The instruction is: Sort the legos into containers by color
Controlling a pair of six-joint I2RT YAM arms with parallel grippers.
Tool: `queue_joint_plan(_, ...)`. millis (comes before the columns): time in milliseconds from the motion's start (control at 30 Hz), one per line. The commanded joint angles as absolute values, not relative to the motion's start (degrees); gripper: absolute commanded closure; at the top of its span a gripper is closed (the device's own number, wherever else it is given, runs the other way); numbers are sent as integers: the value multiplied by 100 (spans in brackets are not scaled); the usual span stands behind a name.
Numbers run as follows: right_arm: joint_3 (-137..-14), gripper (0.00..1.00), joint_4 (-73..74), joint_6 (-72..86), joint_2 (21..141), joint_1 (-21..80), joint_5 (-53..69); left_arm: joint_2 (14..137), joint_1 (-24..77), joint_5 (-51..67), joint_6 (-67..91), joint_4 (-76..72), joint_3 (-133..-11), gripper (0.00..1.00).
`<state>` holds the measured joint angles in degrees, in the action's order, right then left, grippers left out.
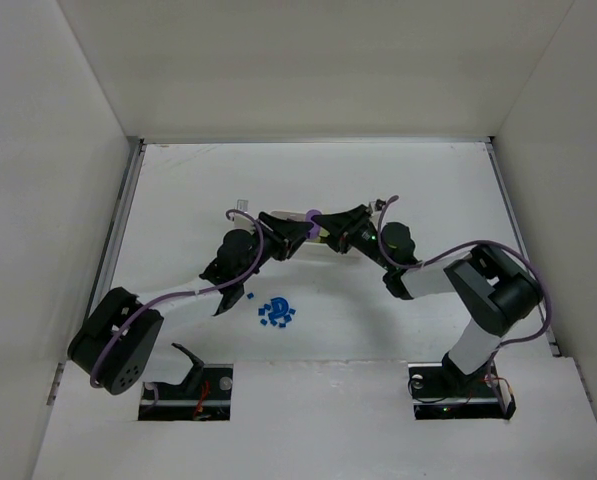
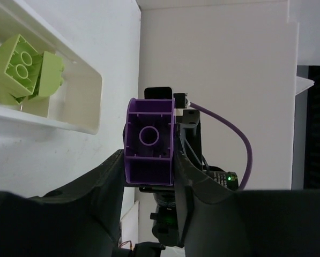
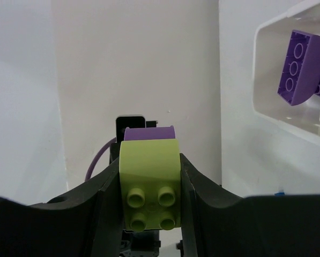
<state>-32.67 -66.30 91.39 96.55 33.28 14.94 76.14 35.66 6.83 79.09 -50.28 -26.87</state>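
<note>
Splitting a pair: left gripper (image 2: 149, 174) clamps the purple brick (image 2: 149, 136), right gripper (image 3: 150, 172) clamps the green brick (image 3: 150, 201); next they need pulling apart, with the tray (image 2: 90, 101) below the grippers

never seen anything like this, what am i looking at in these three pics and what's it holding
Two robot arms stand at the near edge of a table. One picture looks down from above; the other two come from a camera on each wrist, showing its own fingers. The left gripper grips a purple brick, the right gripper a yellow-green brick; they look joined. Tiny blue pieces lie heaped on the table. The white tray already holds other bricks.
</note>
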Motion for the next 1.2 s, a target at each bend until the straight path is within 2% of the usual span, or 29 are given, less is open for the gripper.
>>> queue_joint_plan(0, -3489, 64, -7251, 9334, 9773, 3458, 1564, 7568, 3625, 756, 7840, -5677, -2751, 72)
queue_joint_plan(133, -3472, 63, -7295, 9378, 9782, 3458, 1582, 7462, 3564, 738, 7805, -5687, -2690, 84)
queue_joint_plan(200, -3419, 58, -7295, 9326, 9747, 3458, 1582, 7392, 3555, 686, 7787, -5687, -2637, 87)
queue_joint_plan(367, -3130, 39, -7295, 9080, 9563, 3423, 1520, 7207, 3450, 668, 7743, -5607, -2444, 89)
queue_joint_plan(533, -2901, 32, -7304, 8833, 9369, 3265, 1564, 7075, 3353, 668, 7770, -5599, -2277, 90)
queue_joint_plan(700, -2848, 36, -7304, 8666, 9255, 3282, 1626, 7014, 3291, 668, 7770, -5590, -2206, 90)
queue_joint_plan(967, -2962, 53, -7356, 8727, 9510, 3291, 1670, 7023, 3370, 668, 7778, -5590, -2232, 90)
queue_joint_plan(1167, -2936, 70, -7681, 8771, 9528, 3274, 1696, 7014, 3300, 694, 7796, -5590, -2197, 90)
